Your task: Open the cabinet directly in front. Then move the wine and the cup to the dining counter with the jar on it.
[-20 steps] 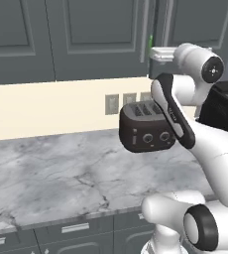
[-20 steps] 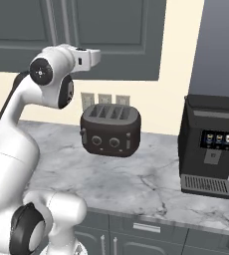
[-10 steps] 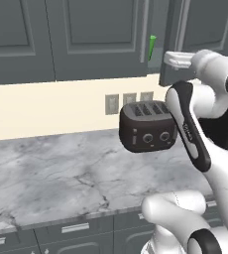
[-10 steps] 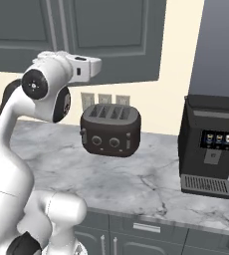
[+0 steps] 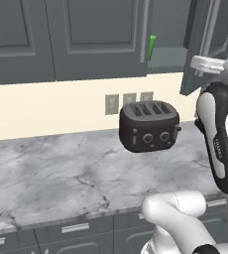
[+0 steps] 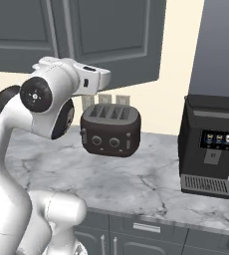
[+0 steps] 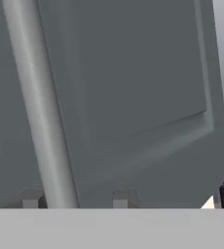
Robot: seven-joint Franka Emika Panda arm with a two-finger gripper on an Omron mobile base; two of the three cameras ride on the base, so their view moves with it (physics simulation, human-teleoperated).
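Observation:
The cabinet's right door [image 5: 199, 44] stands swung partly out from the wall. Its silver bar handle [image 7: 40, 107] runs between the fingertips of my gripper [image 7: 76, 198]. The left fingertip [image 7: 32, 198] is against the bar and a gap shows beside the right one. In the left base view my gripper [image 5: 205, 64] is at the door's lower edge. The green cup [image 5: 152, 47] shows in the opened gap, on the shelf. The wine is hidden. The dining counter and the jar are out of view.
A black toaster [image 5: 148, 126] stands on the marble counter [image 5: 61, 173] below the cabinet, under sockets in the cream backsplash. A black coffee machine [image 6: 208, 144] stands at the counter's right end. The closed neighbouring cabinet doors [image 5: 96, 34] hang to the left.
The cabinet door has swung further out with my hand on its handle. My hand moved right and toward me. The green cup has come more into view.

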